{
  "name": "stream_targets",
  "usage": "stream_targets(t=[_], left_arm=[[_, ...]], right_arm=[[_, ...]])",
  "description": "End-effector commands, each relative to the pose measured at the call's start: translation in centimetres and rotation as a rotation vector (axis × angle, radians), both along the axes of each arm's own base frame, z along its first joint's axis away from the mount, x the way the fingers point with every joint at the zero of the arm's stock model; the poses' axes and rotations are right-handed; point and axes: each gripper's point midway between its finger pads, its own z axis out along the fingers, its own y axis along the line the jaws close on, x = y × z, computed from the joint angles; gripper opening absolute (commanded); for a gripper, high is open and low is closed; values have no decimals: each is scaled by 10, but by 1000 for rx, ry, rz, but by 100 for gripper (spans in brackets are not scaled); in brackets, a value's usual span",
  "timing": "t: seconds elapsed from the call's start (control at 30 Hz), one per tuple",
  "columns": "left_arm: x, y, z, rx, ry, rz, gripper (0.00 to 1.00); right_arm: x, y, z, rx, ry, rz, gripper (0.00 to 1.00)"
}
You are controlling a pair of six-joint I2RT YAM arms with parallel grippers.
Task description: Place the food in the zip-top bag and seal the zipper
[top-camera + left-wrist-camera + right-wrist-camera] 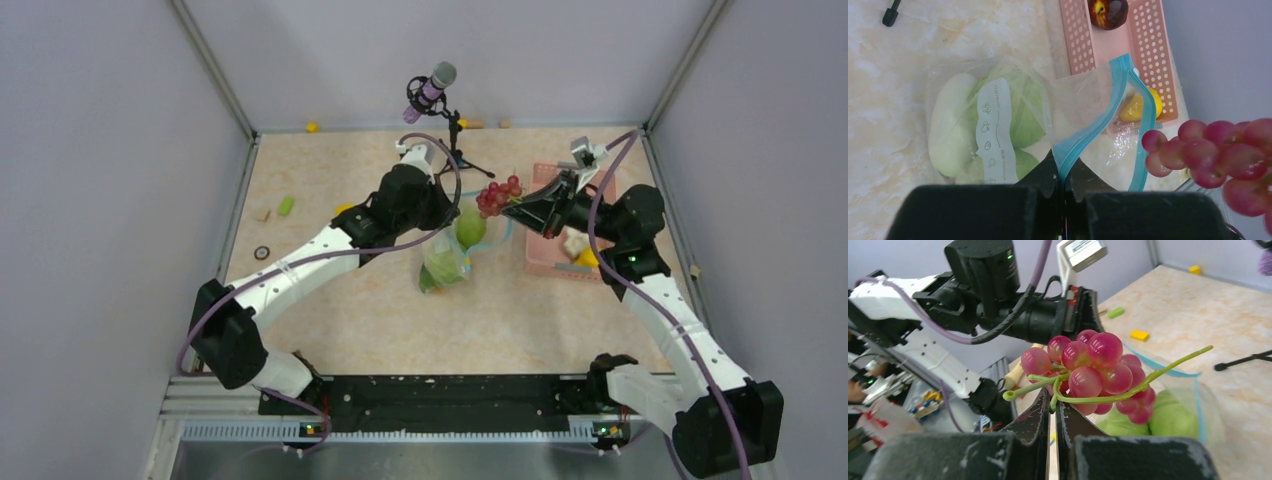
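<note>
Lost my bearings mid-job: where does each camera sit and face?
Top external: above, behind the bases, looking down on the table; both arms show.
Left wrist: looks down past the left hand, shut on the zipper.
Right wrist: faces the left arm; right hand pinches the grape stem.
All three share the grapes and zip-top bag.

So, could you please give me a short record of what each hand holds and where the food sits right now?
bag: holds a white vegetable and a cabbage
zipper: unsealed, mouth open
left hand: shut, pinching the zipper strip
right hand: shut on the green stem of the grapes, close by the bag's mouth
basket: holds a dark red fruit and a yellow fruit, the latter seen through the bag
</note>
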Motion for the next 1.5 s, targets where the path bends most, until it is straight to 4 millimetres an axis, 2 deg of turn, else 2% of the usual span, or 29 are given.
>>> stream_targets(t=[0.0,0.1,0.23,0.4,0.53,0.8,0.97,1.0,1.07,1.33,1.47], left_arm=[[8,-17,40,-76,-97,-49,0],[7,-19,39,-75,-92,-59,0],[6,-16,39,-66,-93,-51,0],[5,-11,43,-55,-115,-51,0],[3,-13,48,-64,-133,-73,0],[-5,-22,54,-87,-143,-144,0],[-10,-23,55,-94,-149,-173,0],[-11,-23,55,-95,-149,-174,0],[-11,-23,54,-97,-150,-174,0],[-12,-27,54,-105,-149,-196,0],[-13,-26,53,-100,-147,-192,0]], right_arm=[[-23,19,11,20,-78,168,0],[-12,24,0,10,-13,153,0],[4,22,-26,-48,97,82,0],[5,14,-54,-138,216,16,0],[2,11,-68,-179,275,5,0],[6,29,-93,-277,378,27,0],[23,28,-111,-335,475,-51,2],[27,26,-114,-347,490,-77,4],[33,24,-116,-365,496,-115,16],[33,36,-109,-403,440,-90,47],[37,35,-99,-388,399,-109,55]])
